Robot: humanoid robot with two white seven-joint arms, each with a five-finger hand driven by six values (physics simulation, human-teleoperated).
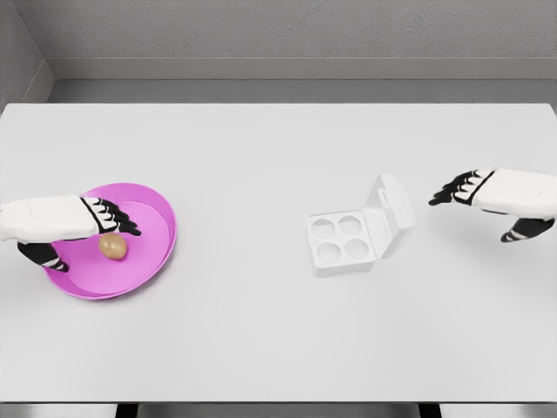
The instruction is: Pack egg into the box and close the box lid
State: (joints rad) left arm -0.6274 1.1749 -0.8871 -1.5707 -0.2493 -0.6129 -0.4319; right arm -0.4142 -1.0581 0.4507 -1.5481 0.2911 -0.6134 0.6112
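Nearest you sat the round magenta plastic bowl [152, 252], small brown egg [113, 246] inside, left hand [83, 218] open above it. Fragile, smooth: cradle its sides gently. White four-cup box [346, 241] stood open.

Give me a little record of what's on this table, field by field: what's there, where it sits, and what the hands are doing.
table: white table
egg: brown egg lying in the pink bowl, at left
box: white egg box, right of centre, four cups all empty
lid: box lid open, standing up at the box's right side
left hand: left hand over the bowl just above the egg, fingers open, not grasping
right hand: right hand right of the lid, open, apart from it
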